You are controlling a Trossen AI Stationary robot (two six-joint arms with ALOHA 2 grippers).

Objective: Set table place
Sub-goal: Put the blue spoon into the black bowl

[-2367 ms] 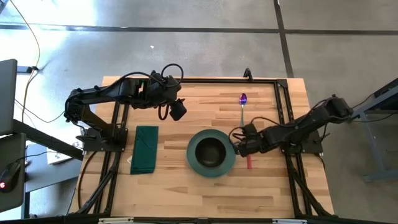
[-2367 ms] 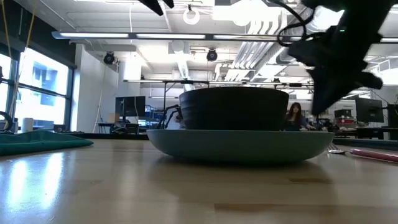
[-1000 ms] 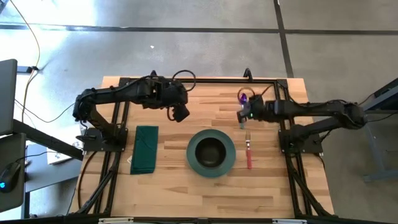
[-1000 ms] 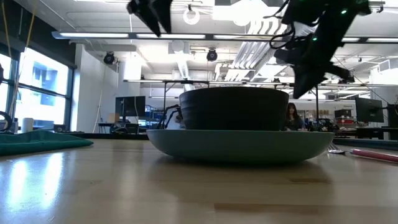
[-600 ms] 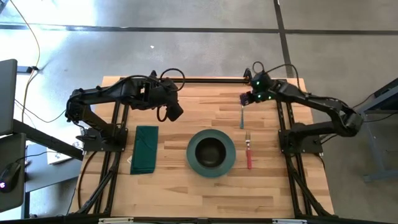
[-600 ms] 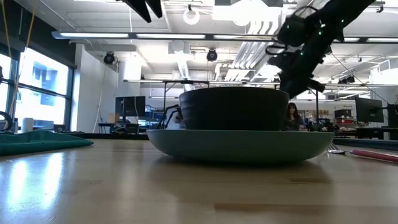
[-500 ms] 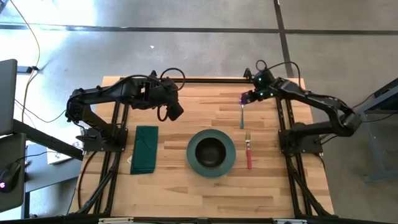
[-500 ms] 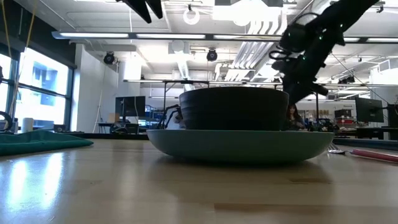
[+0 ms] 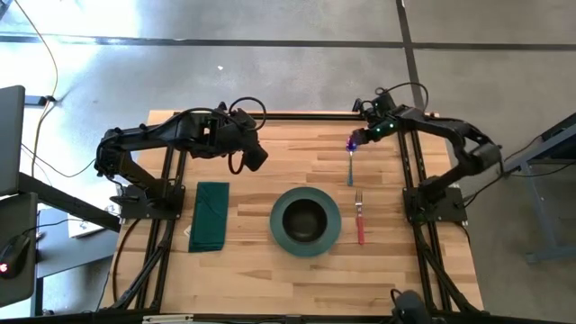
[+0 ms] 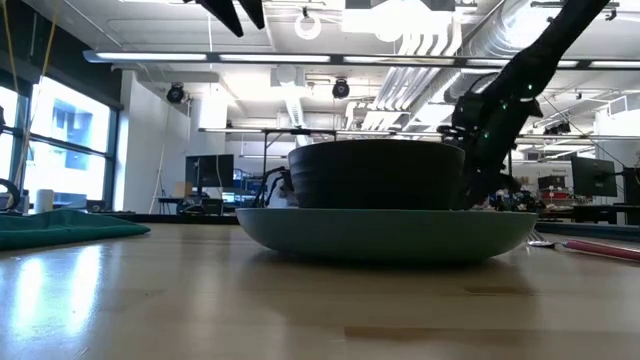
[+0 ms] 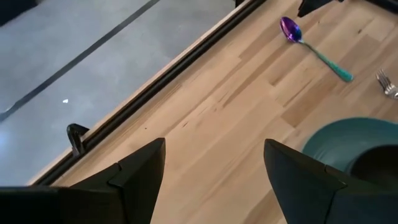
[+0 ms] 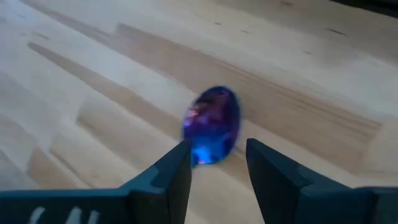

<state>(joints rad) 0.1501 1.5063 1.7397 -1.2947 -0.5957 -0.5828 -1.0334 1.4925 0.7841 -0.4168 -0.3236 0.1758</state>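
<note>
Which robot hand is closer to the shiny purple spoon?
The right. The right gripper sits right at the spoon's purple bowl, jaws open on either side of it. The left gripper hangs farther off, above the table, jaws open.

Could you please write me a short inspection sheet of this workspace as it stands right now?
Surface: wooden table, black rail frame.
Job's things: bowl on plate, centre; fork right of plate; spoon beyond the fork; napkin left of plate.
Clutter: nothing seen.
Grippers: left gripper open, raised over the table's far left part; right gripper open, at the spoon's bowl.
Cables: loops on both arms; loose cable on the floor at left.
Surroundings: concrete floor; office room behind.
</note>
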